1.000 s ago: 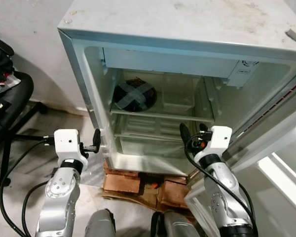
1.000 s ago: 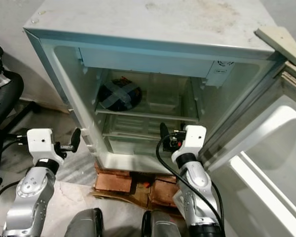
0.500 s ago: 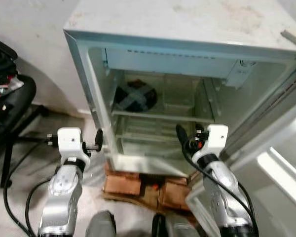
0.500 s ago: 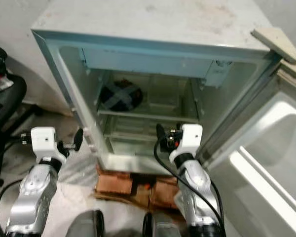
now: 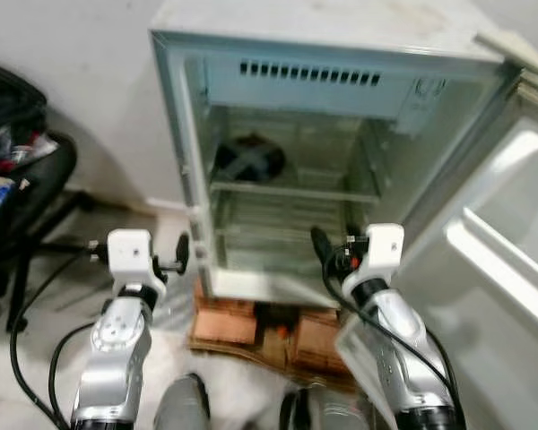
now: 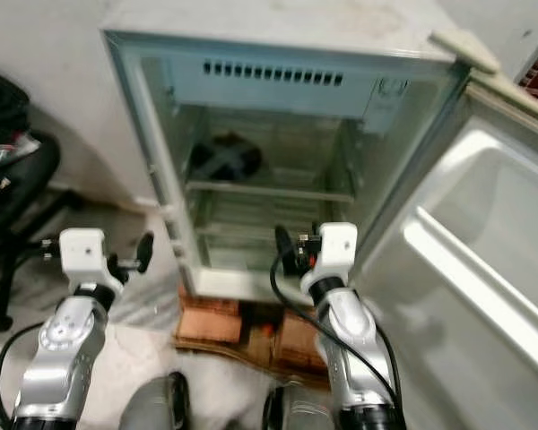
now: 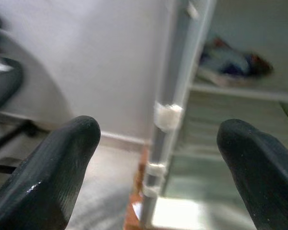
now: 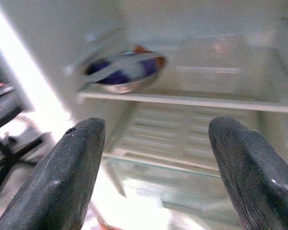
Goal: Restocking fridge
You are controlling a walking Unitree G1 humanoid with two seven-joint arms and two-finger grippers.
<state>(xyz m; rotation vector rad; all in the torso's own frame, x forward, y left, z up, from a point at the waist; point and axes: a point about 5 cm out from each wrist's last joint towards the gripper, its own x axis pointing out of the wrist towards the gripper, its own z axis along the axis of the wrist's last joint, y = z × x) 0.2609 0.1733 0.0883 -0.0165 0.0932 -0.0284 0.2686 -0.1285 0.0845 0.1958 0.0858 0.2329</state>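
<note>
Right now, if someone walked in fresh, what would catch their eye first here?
The small fridge standing wide open on bricks, its door swung out to the robot's right. Inside, a dark bowl crossed with tape sits on the upper shelf. Both claws, left and right, are open and carry nothing.

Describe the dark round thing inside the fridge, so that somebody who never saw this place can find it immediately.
Start at the small white fridge, whose door stands open to the robot's right. On its upper shelf, at the left, sits a dark round bowl with grey strips crossed over its top. A clear plastic container is also visible on the shelf, right of the bowl.
</note>
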